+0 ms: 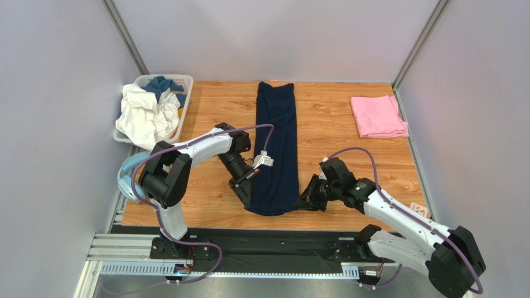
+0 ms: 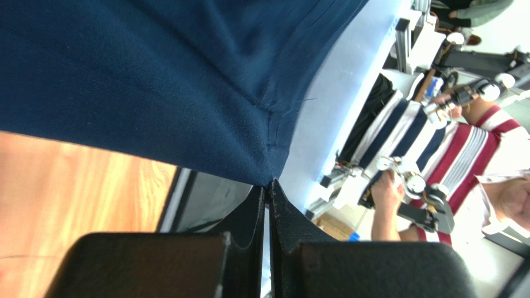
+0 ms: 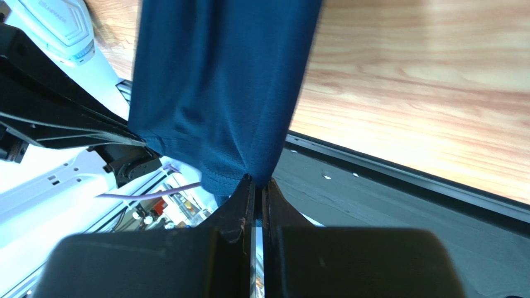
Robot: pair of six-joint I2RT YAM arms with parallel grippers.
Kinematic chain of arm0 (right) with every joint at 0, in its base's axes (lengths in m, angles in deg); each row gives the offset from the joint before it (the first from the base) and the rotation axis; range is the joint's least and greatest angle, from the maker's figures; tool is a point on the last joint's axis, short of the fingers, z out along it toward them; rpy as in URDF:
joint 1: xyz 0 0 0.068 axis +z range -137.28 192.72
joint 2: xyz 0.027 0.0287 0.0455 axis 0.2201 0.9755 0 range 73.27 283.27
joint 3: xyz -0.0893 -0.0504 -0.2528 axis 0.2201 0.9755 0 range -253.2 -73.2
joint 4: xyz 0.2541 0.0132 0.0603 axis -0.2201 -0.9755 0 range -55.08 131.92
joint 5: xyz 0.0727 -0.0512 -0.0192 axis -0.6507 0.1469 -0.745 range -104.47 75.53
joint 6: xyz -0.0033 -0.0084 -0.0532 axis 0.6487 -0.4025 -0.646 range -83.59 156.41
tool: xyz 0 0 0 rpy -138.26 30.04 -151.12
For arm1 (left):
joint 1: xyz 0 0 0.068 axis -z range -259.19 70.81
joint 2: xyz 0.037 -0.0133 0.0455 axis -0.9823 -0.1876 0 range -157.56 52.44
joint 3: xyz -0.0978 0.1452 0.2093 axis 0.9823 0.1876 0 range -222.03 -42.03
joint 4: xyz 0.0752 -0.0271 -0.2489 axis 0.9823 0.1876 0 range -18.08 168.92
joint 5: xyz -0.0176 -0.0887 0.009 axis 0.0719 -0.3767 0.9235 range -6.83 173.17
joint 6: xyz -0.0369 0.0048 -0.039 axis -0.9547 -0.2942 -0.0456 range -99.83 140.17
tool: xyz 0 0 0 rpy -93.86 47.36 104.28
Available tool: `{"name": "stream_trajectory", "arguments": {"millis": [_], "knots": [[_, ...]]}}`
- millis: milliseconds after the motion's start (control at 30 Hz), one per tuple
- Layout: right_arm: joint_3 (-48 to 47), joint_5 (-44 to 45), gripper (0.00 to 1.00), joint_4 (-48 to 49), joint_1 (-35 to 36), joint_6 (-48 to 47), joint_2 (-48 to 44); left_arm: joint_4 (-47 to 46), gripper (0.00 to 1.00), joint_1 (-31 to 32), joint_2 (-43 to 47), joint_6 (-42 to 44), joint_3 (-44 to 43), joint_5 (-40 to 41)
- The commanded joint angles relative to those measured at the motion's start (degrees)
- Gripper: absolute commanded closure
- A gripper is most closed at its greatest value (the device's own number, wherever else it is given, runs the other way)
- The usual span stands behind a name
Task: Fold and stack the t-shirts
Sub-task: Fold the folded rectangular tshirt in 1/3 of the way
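Two pinch points, both on the near end of the navy t-shirt (image 1: 278,143). It lies as a long narrow strip down the middle of the table (image 1: 348,161), far end looks like the collar, near end at the table's front edge. Step in hand reads as the crosswise fold: carry the near end up and over toward the far end. To do it well: lift both corners level, move the arms in sync so the strip doesn't skew, hold the spacing so the cloth between the grips is taut but not stretched, lay the edge square, release only once it's flat. Left gripper (image 2: 269,186): jaws closed tight on a corner of navy cloth, fabric bunching into the tips beside a seam. Right gripper (image 3: 256,181): same, jaws pressed together on a gathered bit of the edge, no gap visible. Both wrist views show the cloth hanging clear of the wood near the tips. Pink t-shirt (image 1: 378,116) sits folded at the far right, well apart. Likely the stack partner, so the navy one should fold down to a similar footprint.
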Motion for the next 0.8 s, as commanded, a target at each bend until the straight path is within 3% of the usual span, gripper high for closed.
{"name": "stream_trajectory", "arguments": {"millis": [0,267,500,767], "knots": [[-8.66,-0.89,1.00,1.68,-0.60,-3.81,6.57,1.03,0.97,-0.84,-0.84,-1.20,-6.52,-0.96],[-20.70,-2.91,1.00,1.42,-6.13,-9.88,15.55,3.75,0.99,-5.41,-5.06,-2.96,-20.23,1.58],[-24.58,-4.93,1.00,1.33,-11.85,-13.04,19.33,4.71,1.00,-12.61,-13.48,-4.63,-32.27,4.05],[-28.88,-6.16,1.00,2.99,-14.75,-14.80,26.35,6.12,1.00,-13.59,-20.70,-7.53,-46.78,4.66]]}}
